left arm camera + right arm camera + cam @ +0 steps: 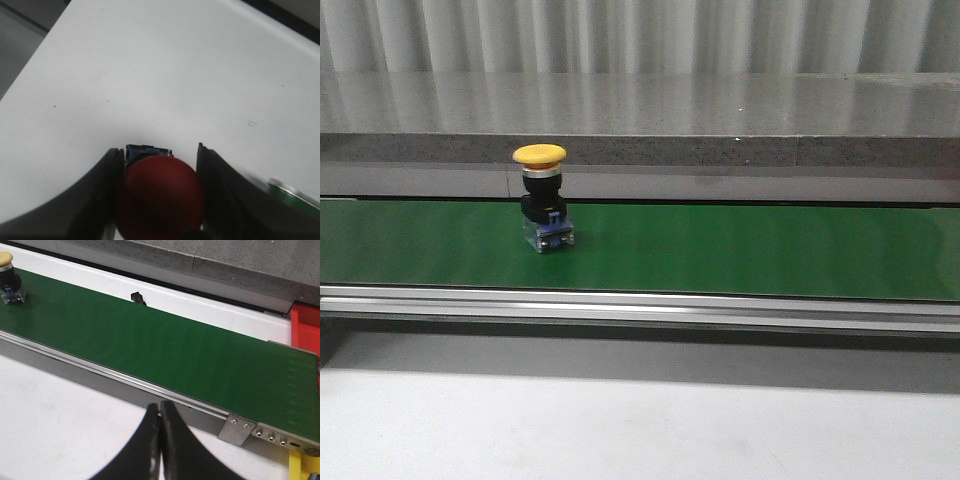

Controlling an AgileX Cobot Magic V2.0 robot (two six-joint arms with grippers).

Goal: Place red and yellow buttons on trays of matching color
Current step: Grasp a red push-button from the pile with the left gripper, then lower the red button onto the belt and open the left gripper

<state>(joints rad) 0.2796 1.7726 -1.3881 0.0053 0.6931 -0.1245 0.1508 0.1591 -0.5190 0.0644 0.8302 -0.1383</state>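
Observation:
A yellow button [541,195] with a black body and blue base stands upright on the green conveyor belt [720,250], left of centre; the right wrist view also catches this yellow button [9,280] at the belt's far end. My left gripper [161,155] is shut on a red button [160,197], whose blue base pokes out past the fingertips, above the white table [165,75]. My right gripper [160,407] is shut with nothing in it, hovering over the white table just short of the belt's metal rail. A red tray [306,327] edge shows beyond the belt. No gripper appears in the front view.
A grey stone ledge [640,120] runs behind the belt. The belt's aluminium rail [640,305] lines its near side, with a metal bracket [240,429] at its end. A yellow piece [302,465] sits by that bracket. A small black sensor [137,298] sits behind the belt.

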